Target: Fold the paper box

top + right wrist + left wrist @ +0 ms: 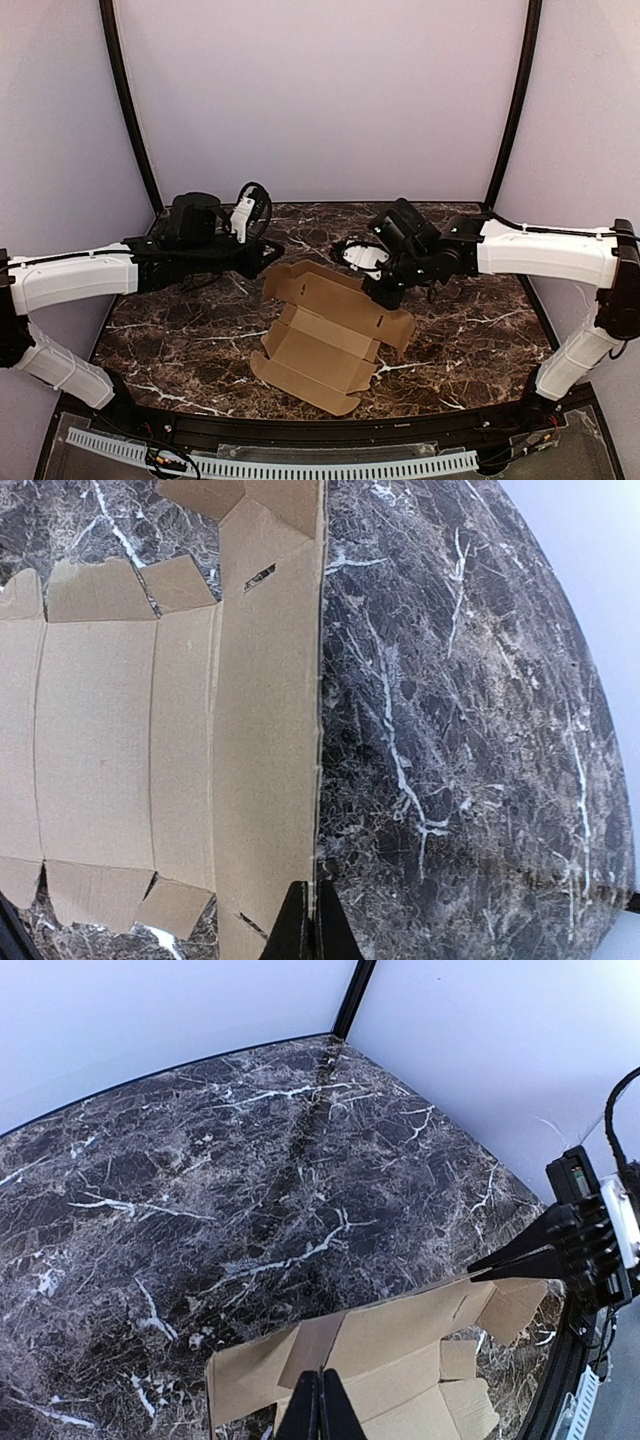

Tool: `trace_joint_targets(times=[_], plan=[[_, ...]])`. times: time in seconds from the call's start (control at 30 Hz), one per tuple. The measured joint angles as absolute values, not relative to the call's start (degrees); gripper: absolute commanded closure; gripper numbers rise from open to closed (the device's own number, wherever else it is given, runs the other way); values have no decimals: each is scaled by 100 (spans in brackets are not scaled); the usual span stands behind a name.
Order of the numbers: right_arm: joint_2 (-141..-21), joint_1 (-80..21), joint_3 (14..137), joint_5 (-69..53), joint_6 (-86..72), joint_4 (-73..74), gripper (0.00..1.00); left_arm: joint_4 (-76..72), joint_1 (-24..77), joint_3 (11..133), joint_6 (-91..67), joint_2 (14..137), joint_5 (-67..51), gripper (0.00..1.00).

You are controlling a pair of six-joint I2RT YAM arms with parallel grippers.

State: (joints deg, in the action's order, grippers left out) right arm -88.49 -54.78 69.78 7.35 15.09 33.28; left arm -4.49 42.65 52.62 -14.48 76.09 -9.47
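Left tool (322,1380) is pinched shut, tips up near the left flap of the paper box (325,340), though I can't tell if it grips. The box lies half-opened mid-bench (190,330), and the right tool (311,920) is clamped tight on its raised right edge.

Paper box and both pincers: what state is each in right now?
paper box: unfolded, lying open on the marble table, panels creased, the panel at the right pincer raised.
left pincer: shut, tips over a flap of the box; no grip visible.
right pincer: shut, apparently pinching the box's long edge.
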Motion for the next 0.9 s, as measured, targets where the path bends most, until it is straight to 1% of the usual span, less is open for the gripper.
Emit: trace_joint_targets(times=[0.1, 0.37, 0.67, 0.9], plan=[[-8849, -5745, 6980, 1225, 1562, 3282, 100, -346, 4265, 5334, -1479, 7767, -1013, 100], [-8849, -6084, 6980, 1959, 1625, 3118, 100, -204, 4265, 5339, -1487, 7898, -1085, 100], [-8873, -6309, 6997, 2399, 1629, 2995, 100, -189, 4265, 5339, -1487, 8055, -1267, 100], [-8982, -6501, 7166, 2405, 1640, 2847, 100, -217, 4265, 5339, -1509, 8165, -1422, 100]])
